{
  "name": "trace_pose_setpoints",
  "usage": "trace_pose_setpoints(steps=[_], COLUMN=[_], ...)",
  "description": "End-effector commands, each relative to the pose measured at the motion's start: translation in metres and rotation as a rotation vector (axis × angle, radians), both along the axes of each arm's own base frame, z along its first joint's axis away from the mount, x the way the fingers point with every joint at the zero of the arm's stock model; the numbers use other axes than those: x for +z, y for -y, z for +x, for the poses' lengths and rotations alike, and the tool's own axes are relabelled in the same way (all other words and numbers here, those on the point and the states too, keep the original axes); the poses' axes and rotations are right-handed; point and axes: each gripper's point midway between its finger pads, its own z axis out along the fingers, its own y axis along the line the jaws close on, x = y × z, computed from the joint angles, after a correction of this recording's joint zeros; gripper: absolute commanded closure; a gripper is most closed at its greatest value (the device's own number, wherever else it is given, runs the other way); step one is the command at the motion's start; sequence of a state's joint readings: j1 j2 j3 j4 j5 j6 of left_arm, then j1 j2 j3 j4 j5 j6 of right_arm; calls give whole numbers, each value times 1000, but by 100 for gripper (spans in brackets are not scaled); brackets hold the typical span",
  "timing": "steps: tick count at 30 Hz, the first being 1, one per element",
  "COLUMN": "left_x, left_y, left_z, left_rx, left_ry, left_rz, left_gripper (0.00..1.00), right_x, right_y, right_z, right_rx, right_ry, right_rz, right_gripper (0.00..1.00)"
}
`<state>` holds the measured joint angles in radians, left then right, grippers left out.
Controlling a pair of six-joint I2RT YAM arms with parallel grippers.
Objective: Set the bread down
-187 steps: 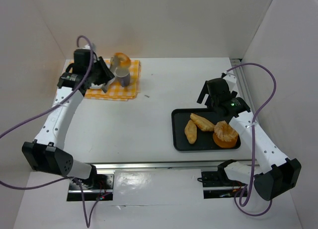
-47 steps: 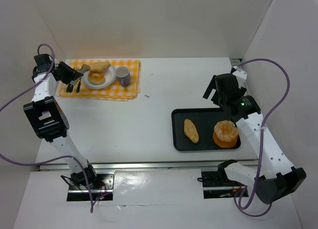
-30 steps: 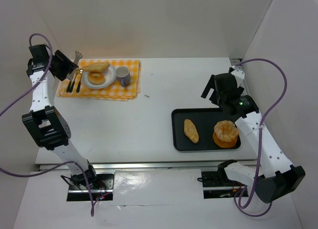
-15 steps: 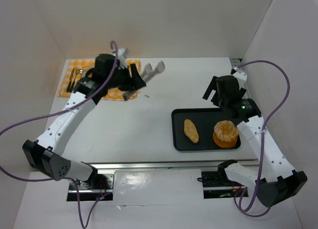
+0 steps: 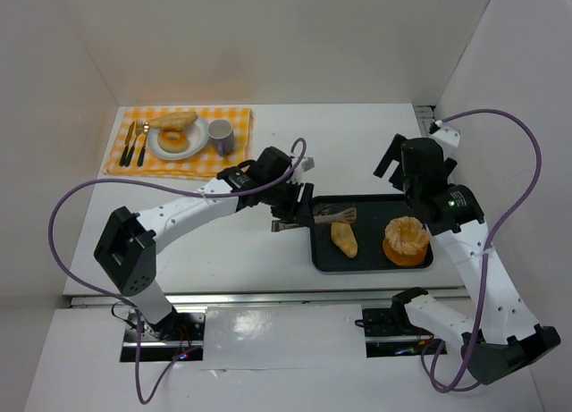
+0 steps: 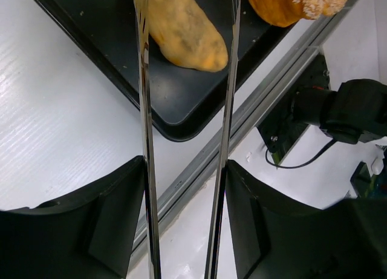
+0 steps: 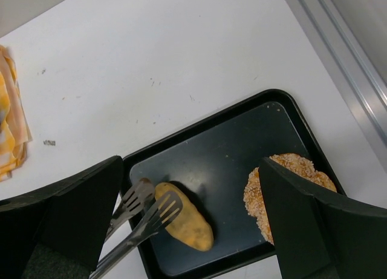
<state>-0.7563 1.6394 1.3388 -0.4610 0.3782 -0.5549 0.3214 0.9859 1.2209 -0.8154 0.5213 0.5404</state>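
Task status: place bread; 2 of 3 pcs sit on the plate, so judged approx two-thirds done.
Bread on plate: glazed ring (image 5: 171,141) + oval roll (image 5: 174,120) on white plate (image 5: 197,145), on check cloth (image 5: 223,166), far-left of table (image 5: 250,251).
Bread to move: 2nd oval roll (image 5: 344,236) in left half of black tray (image 5: 366,256), apart from orange fluted pastry (image 5: 405,239) (not a task item).
L gripper (image 5: 290,204): jaws part open on handle end of metal tongs (image 5: 315,217).
Tongs: blades apart, tips at 2nd oval roll's far end. L wrist view shows the roll ahead between the blades, one blade crossing its edge. Contact can't be confirmed.
R gripper (image 7: 190,163): jaws wide open, nothing held, hovering over tray.
Key relation: 2nd oval roll lies just ahead of the tips, to L arm's right. Long axis runs far-left to near-right, oblique to blades, so only its far end is bracketed.
Nearer arm: R base closer to tray, but L arm carries the tool & has tips at the roll.
Next move (judgement): push tips on to span the roll's middle, then squeeze.
Risk: an end grip may let the roll pivot or slip.
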Motion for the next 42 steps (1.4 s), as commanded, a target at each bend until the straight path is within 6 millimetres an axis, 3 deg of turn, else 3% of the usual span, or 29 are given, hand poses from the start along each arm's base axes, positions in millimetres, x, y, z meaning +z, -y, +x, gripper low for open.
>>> trace_pose_setpoints(steps=[1, 7, 21, 30, 34, 39, 40, 42], left_x=[4, -16, -11, -15, -27, -23, -27, -16], left_y=[12, 11, 6, 15, 20, 29, 29, 34], left_z=[8, 8, 15, 1, -2, 5, 5, 8], left_rx=[-17, -3, 8, -61, -84, -93, -93, -100], left_ry=[18, 16, 54, -6, -45, -29, -35, -19], left_rz=[-37, 31, 66, 14, 14, -15, -9, -33], left_gripper=[35, 35, 29, 31, 31, 40, 43, 54], right_x=[13, 10, 9, 6, 2, -2, -2, -2], right_y=[9, 7, -3, -5, -5, -5, -5, -5], right_z=[-5, -3, 4, 5, 5, 4, 4, 4], right_rx=[-25, -17, 18, 27, 27, 27, 27, 27], right_ry=[33, 21, 23, 21, 11, 2, 2, 2], right_rz=[-15, -13, 11, 16, 13, 10, 10, 10], right_gripper=[0, 0, 0, 0, 0, 0, 0, 0])
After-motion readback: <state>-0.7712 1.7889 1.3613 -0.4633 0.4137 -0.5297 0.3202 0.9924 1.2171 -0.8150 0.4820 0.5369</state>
